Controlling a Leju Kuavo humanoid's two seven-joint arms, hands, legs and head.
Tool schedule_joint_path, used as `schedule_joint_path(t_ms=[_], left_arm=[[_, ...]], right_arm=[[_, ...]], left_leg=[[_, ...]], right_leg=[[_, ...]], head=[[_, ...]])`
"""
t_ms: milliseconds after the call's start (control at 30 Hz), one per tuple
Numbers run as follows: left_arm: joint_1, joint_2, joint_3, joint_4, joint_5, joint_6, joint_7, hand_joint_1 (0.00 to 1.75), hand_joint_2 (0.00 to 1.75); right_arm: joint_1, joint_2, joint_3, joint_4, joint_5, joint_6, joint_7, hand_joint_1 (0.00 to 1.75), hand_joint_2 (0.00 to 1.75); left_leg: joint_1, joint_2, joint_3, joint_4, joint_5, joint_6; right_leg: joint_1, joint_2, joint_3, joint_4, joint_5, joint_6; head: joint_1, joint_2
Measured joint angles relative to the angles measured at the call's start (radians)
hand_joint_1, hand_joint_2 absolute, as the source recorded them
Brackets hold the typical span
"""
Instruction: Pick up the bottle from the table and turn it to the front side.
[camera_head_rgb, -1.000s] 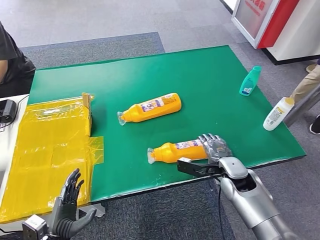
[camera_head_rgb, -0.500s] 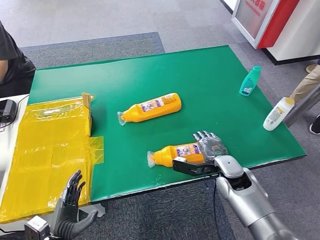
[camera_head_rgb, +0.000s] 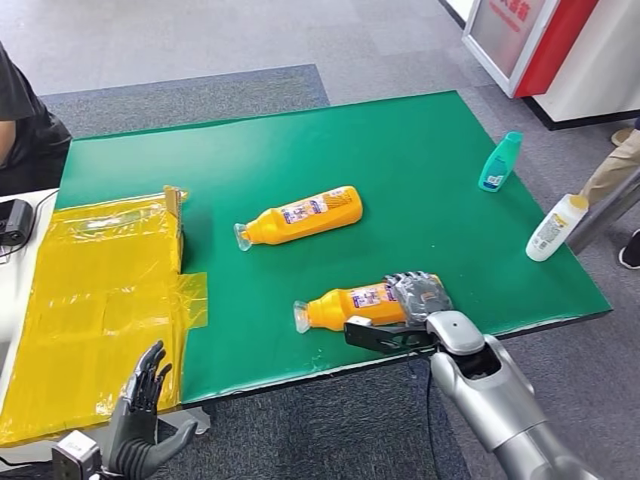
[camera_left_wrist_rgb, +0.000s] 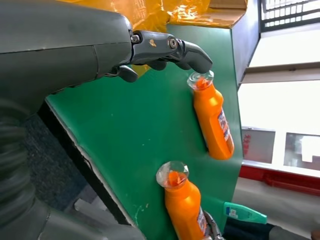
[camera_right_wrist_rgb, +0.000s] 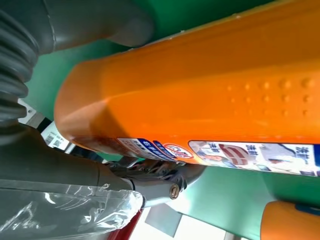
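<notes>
Now the near orange bottle (camera_head_rgb: 351, 304) lay on the green table (camera_head_rgb: 423, 170) close to its front edge, and my right hand (camera_head_rgb: 420, 300) had closed around its base since a moment ago, so I judged lifting possible; left hand (camera_head_rgb: 140, 405) hung open

The scene is evenly and brightly lit. Glare is seen on the yellow plastic sheet (camera_head_rgb: 98, 300), soft shadows under the orange bottle (camera_head_rgb: 355, 304), and washed-out windows in the left wrist view.
</notes>
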Motion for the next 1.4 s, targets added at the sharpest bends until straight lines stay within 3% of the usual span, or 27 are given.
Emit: schedule_joint_path(t_ms=[400, 633, 967, 1167, 1400], left_arm=[[-0.01, 0.007, 0.0, 0.019, 0.002, 0.008, -0.017, 0.0, 1.75], [0.02, 0.004, 0.006, 0.017, 0.004, -0.008, -0.03, 0.0, 1.75], [0.051, -0.041, 0.053, -0.02, 0.045, -0.11, -0.015, 0.0, 1.75], [0.047, -0.052, 0.048, -0.033, 0.085, -0.179, -0.014, 0.0, 1.75], [0.023, -0.053, -0.023, -0.083, 0.187, -0.196, 0.04, 0.0, 1.75]], right_arm=[[-0.019, -0.013, 0.001, 0.036, -0.081, -0.015, -0.028, 1.75, 1.75], [0.085, -0.011, -0.011, -0.093, -0.135, -0.106, -0.089, 1.75, 1.75], [0.243, 0.074, -0.015, -0.412, -0.207, -0.177, -0.16, 1.75, 1.75], [0.295, 0.122, -0.005, -0.477, -0.288, -0.188, -0.235, 1.75, 1.75], [0.328, 0.207, 0.087, -0.479, -0.293, -0.235, -0.258, 1.75, 1.75]], left_leg=[[0.0, 0.0, 0.001, 0.0, 0.0, 0.001], [0.0, 0.0, 0.0, 0.0, 0.0, 0.0], [0.0, 0.0, -0.001, 0.0, -0.001, 0.0], [0.0, 0.0, 0.0, 0.0, -0.001, 0.0], [0.001, 0.0, 0.0, 0.0, 0.0, -0.001]], right_leg=[[0.0, 0.0, 0.001, 0.0, 0.001, 0.0], [0.0, 0.0, 0.0, 0.0, 0.0, 0.0], [0.0, 0.0, 0.0, 0.0, -0.002, -0.001], [0.0, 0.0, 0.0, 0.0, -0.001, 0.0], [0.001, 0.0, -0.001, 0.0, -0.002, -0.001]], head=[[0.0, 0.0], [0.0, 0.0], [0.0, 0.0], [0.0, 0.0], [0.0, 0.0]])
